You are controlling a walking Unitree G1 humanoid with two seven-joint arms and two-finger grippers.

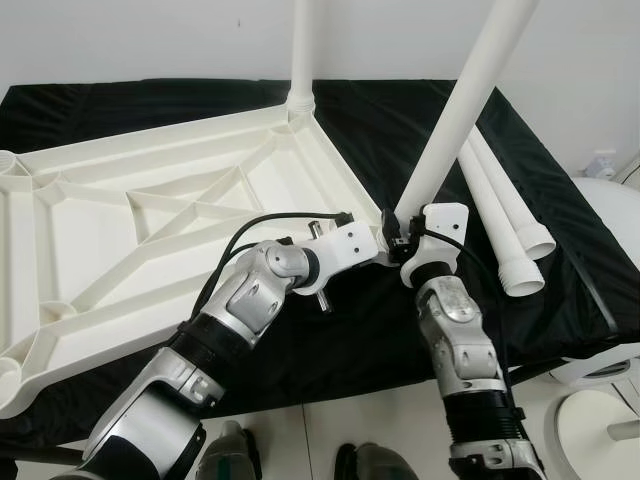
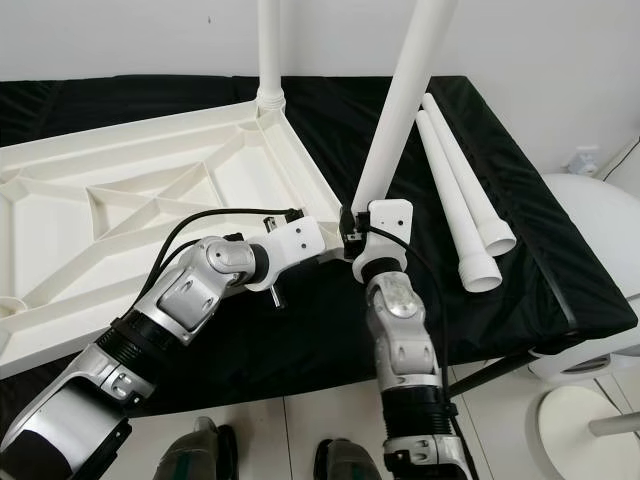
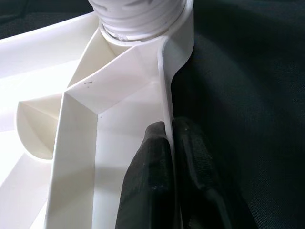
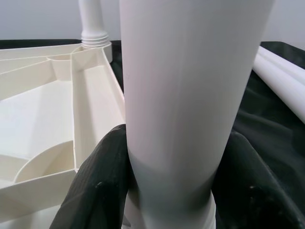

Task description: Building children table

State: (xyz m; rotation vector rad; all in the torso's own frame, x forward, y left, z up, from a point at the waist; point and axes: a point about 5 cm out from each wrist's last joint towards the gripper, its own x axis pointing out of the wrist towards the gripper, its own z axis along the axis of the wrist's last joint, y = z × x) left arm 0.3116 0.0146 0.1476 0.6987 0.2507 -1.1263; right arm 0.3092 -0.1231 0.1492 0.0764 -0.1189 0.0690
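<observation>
An upside-down white tabletop (image 1: 120, 200) with ribs lies on a black cloth (image 1: 560, 270). One white leg (image 1: 302, 50) stands upright in its far corner. A second white leg (image 1: 465, 110) leans to the right, its lower end at the near right corner socket (image 3: 138, 14). My right gripper (image 1: 405, 238) is shut on this leg just above its base, a black finger (image 4: 95, 186) on each side of the tube (image 4: 186, 95). My left gripper (image 1: 383, 245) is shut on the tabletop's thin rim (image 3: 164, 95) right beside that corner.
Two loose white legs (image 1: 510, 215) lie side by side on the cloth to the right. Off the table's right end is a white rounded piece of furniture (image 1: 600, 400). The table's front edge runs just before my feet (image 1: 230, 455).
</observation>
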